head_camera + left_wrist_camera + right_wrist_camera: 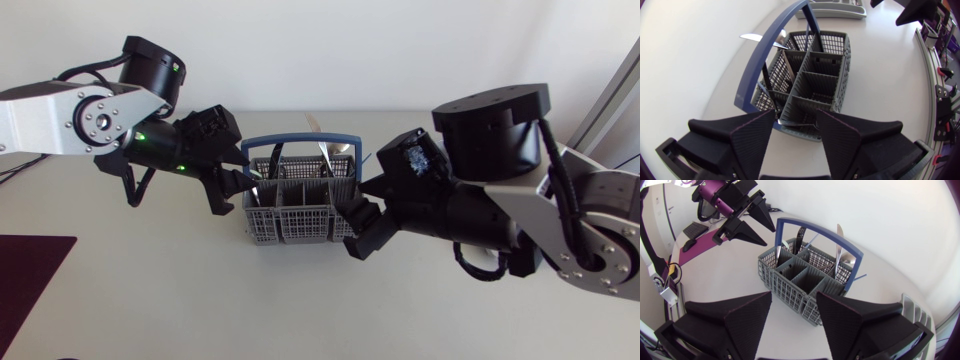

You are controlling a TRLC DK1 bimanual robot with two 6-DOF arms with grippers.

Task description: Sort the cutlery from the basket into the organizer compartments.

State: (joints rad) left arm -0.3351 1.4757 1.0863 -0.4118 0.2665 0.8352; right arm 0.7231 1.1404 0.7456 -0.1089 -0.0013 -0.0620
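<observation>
- A grey slotted plastic cutlery basket (295, 215) with a blue arched handle (300, 140) is stood near the middle of the pale table top (150, 300), between the two grippers.
- Silver metal cutlery (839, 240) is seen upright in the compartments farthest from the right gripper. A knife blade and a spoon-like bowl can be made out; the pieces cannot be counted.
- The left gripper (795, 144) is placed low at one short end of the basket, its fingers spread wide and nothing held. The basket's near corner lies just ahead of the gap; whether it is touched cannot be told.
- The right gripper (792, 325) is likewise spread wide and empty, near the opposite side of the basket and apart from it.
- A grey moulded plastic organizer tray (832, 10) is seen only in part, beyond the basket from the left gripper. What lies in it cannot be seen.
- The step in hand is judged to be the approach for a pick, with sorting hardly advanced, since the cutlery is in the basket.
- The next move is judged to call for one gripper to be brought over a single upright handle and closed on it. The piece would then be lifted clear of the blue handle.
- The surface appears smooth and matte, and a dark maroon mat (30, 275) is laid at the left arm's near corner.
</observation>
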